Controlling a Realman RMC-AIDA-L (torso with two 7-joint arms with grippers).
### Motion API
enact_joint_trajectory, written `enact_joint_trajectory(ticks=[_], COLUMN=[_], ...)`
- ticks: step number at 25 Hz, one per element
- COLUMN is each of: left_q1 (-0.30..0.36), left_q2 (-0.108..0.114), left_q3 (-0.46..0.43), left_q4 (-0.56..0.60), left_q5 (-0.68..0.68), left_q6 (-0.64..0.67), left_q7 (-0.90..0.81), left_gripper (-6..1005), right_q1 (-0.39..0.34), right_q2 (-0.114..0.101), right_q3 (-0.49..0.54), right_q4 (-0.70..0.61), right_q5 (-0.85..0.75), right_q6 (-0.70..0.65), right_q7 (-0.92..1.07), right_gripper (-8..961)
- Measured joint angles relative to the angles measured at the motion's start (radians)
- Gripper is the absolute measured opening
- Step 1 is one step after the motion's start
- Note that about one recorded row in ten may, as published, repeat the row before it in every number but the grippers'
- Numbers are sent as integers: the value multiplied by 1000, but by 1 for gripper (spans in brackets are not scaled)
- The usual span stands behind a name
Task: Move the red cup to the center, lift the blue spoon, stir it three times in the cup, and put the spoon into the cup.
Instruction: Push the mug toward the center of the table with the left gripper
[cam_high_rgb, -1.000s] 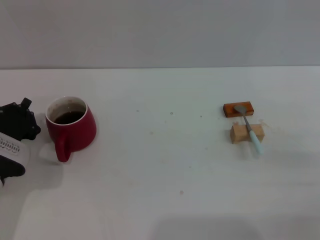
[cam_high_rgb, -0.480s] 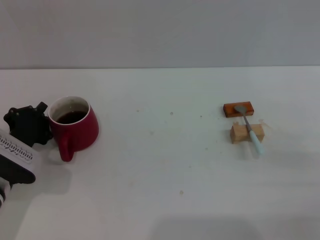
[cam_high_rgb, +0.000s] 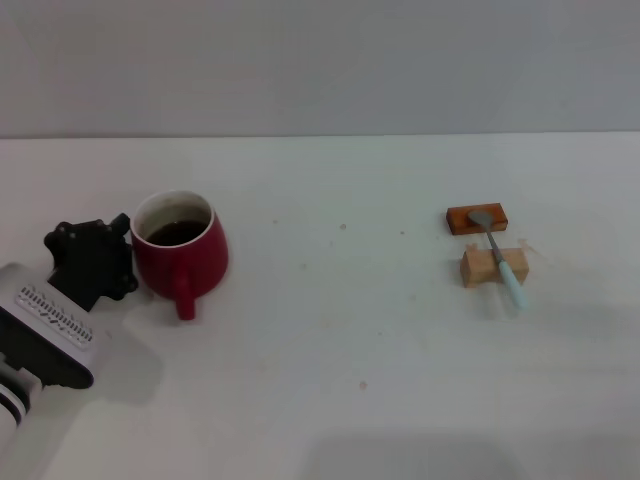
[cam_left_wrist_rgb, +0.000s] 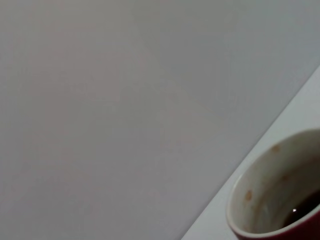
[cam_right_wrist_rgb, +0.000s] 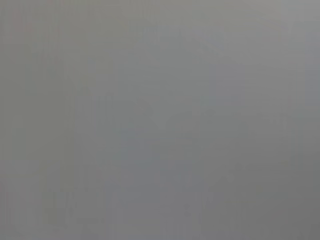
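Red cup (cam_high_rgb: 180, 250) shifted rightward from frame's left edge over the last second, pushed by left gripper (cam_high_rgb: 95, 262) pressed against its side; finger state cannot be told. Centering underway, well short of middle. Handle points toward lower edge. Blue spoon (cam_high_rgb: 500, 258) at right, lying across the two blocks, long axis near vertical, handle toward lower right.

A glossy ceramic glaze is seen on the red cup (cam_high_rgb: 180, 255); matt wood on the tan block (cam_high_rgb: 482, 266).
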Motion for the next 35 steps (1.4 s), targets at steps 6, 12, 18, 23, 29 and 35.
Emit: enact_joint_trajectory(ticks=[6,12,18,23,29,35], left_q1=[-3,-5,-9,-29,-54,-70], left_q2=[-4,-6,-2,-1,-2,-5], left_q3=[52,82,67,48,65,99], left_q4=[-5,-17,2,18,17,9], left_q5=[0,0,-7,-4,-1,-1], left_q6=[23,25,16,-16,-33,-36], left_q7=[-2,-2,0,0,0,0], left_gripper=[-2,-2,-3,-3,-2,-3], right_q1=[-3,-6,-8,-8,-8,-9], right_q2=[0,0,0,0,0,1], right_q3=[-1,-2,-3,-2,-2,-2], right_q4=[0,0,0,0,0,0], right_q5=[0,0,0,0,0,0], right_q6=[0,0,0,0,0,0], right_q7=[0,0,0,0,0,0], right_gripper=[714,714,715,716,716,717])
